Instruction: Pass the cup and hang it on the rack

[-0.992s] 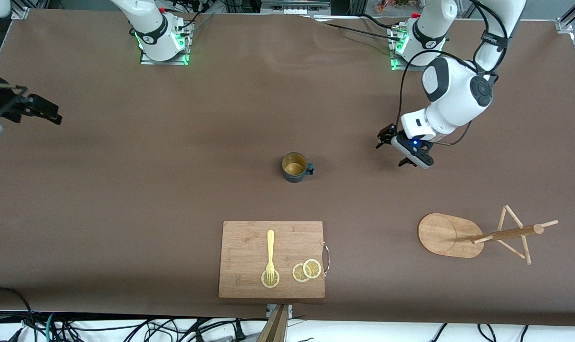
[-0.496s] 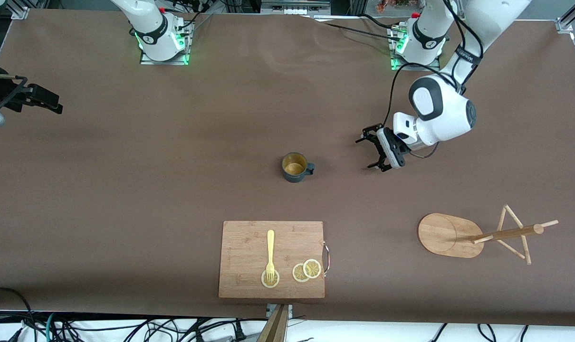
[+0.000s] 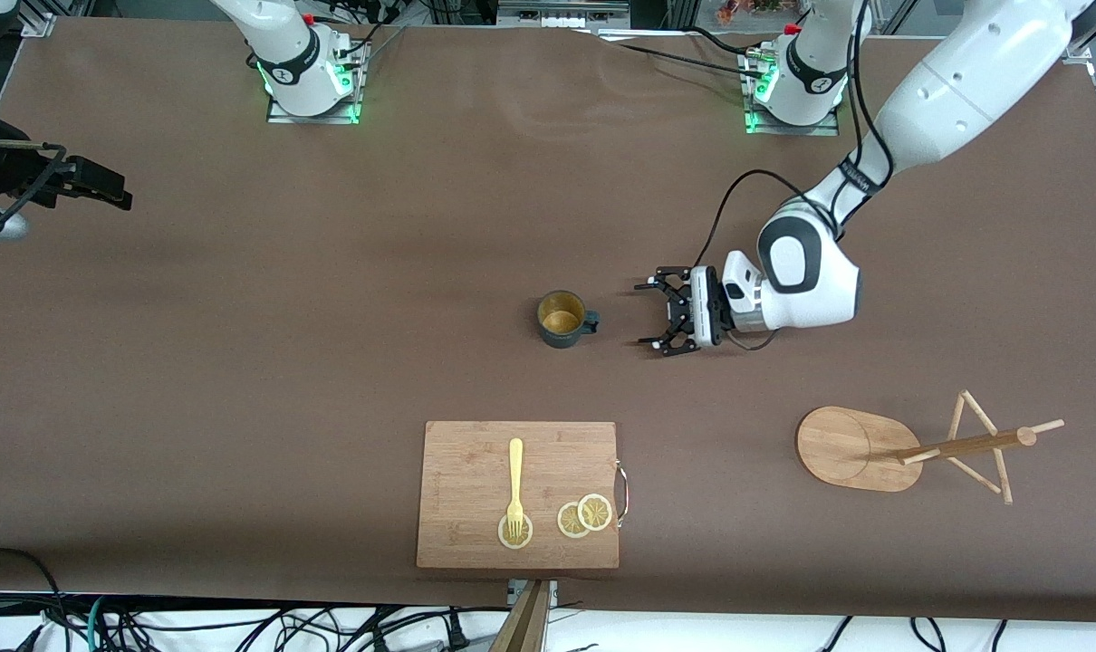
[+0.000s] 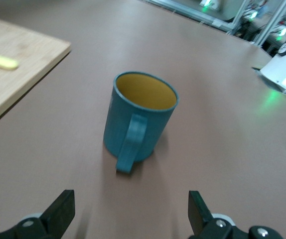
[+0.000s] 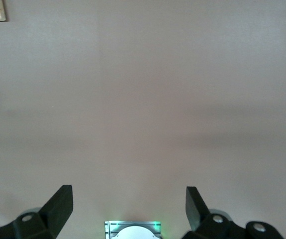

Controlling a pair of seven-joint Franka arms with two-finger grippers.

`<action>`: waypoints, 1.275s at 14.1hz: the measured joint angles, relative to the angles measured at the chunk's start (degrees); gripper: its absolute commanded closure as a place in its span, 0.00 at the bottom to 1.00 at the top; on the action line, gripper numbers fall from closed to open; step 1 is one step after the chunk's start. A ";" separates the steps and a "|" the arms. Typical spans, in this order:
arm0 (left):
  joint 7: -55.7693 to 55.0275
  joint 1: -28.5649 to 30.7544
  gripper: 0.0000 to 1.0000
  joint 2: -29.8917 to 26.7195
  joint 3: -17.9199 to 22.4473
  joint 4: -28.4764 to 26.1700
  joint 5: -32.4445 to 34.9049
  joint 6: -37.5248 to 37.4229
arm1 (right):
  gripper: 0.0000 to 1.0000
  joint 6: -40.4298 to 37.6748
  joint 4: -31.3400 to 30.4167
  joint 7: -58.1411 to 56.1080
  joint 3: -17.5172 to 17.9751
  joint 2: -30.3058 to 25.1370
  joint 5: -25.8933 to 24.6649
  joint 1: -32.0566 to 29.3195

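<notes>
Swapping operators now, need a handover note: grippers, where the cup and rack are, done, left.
Left gripper: open, empty, low beside the cup, facing its handle.
Right gripper: open, empty, waiting at the right arm's end of the table.
Cup: upright mid-table, untouched.
Rack: standing upright toward the left arm's end, nearer the front camera than the cup.
Done: nothing.
Left: grasp, pass, hang.

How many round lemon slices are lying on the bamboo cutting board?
3, all on the rectangular bamboo cutting board: one yellow lemon slice under the prongs of the yellow fork, and two overlapping lemon slices beside its metal handle. None looks hidden.
</notes>
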 measured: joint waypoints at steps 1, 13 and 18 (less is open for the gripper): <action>2.66 -0.01 0.00 2.28 -0.82 1.08 -1.06 -0.12 | 0.00 0.00 0.00 0.00 0.15 0.01 0.61 0.01; 22.86 -2.35 0.20 12.90 -4.11 6.72 -10.10 -0.40 | 0.00 -0.04 0.00 0.00 0.94 0.01 1.27 0.04; 25.06 -2.39 0.79 13.76 -3.99 7.62 -10.10 -0.40 | 0.00 -0.11 0.00 0.00 0.97 0.01 1.27 0.05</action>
